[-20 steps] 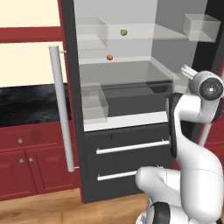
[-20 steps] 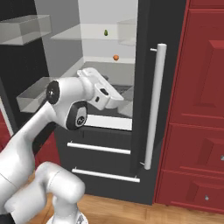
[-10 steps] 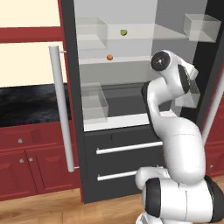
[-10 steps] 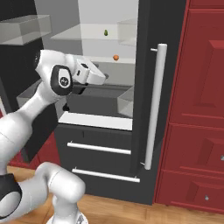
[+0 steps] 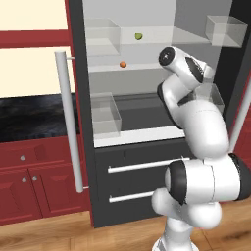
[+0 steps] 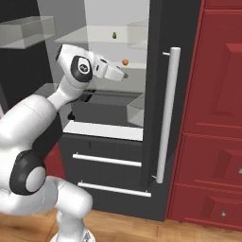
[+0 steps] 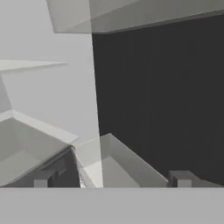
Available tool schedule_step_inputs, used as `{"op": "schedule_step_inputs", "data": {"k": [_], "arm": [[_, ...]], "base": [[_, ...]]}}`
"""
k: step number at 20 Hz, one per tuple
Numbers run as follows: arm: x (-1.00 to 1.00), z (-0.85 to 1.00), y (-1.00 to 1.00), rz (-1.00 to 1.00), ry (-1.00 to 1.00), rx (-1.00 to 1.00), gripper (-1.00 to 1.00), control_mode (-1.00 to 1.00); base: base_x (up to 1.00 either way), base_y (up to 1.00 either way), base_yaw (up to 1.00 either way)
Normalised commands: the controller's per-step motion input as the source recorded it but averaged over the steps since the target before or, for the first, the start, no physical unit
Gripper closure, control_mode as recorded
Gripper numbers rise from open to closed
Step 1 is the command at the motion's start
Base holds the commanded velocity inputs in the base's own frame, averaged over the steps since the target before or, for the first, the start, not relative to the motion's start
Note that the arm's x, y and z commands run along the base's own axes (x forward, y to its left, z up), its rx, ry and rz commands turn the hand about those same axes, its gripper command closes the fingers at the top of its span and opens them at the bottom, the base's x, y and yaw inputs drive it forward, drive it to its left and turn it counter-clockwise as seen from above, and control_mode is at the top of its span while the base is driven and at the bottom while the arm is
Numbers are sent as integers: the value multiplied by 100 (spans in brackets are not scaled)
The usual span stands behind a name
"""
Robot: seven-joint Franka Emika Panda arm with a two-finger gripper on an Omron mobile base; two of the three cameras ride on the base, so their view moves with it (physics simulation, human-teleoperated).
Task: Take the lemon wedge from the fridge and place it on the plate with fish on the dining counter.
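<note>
Tall dark-grey double-door fridge (image 5: pixel 78 122) stands open, pale interior exposed, long silver bar handles on both doors. We are in the reach phase: nothing picked up yet.

The tiny yellow-green lemon wedge (image 5: pixel 138 36) sits on the upper glass shelf (image 5: pixel 147 40), toward its back edge, roughly mid-width. In the right base view the same wedge (image 6: pixel 114 35) shows on that shelf, above and just left of a small orange ball-like item (image 6: pixel 125 62) lying on the shelf below. Orange item is not our target.

Our end effector (image 6: pixel 122 74) is raised inside the fridge opening, near the level of the lower shelf's front edge and well to the right of the orange item; it is below the wedge and apart from it. In the hand view the two dark fingertips (image 7: pixel 181 179) stand wide apart with nothing between them, looking at a clear bin and the dark door wall, not at the wedge.

Our judgement of the next move: lift the hand to the upper shelf level, turn it toward the back, bring the wedge between the fingers, then close. Clearance under the shelf edge and past the orange item needs care.
</note>
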Motion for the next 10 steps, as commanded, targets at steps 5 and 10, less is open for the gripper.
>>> {"op": "schedule_step_inputs", "data": {"k": [5,10], "arm": [[26,-31,-72,-8,3,-12,-100,-100],[3,-30,-90,-19,10,-12,-100,-100]], "base": [[0,0,0],[0,0,0]]}}
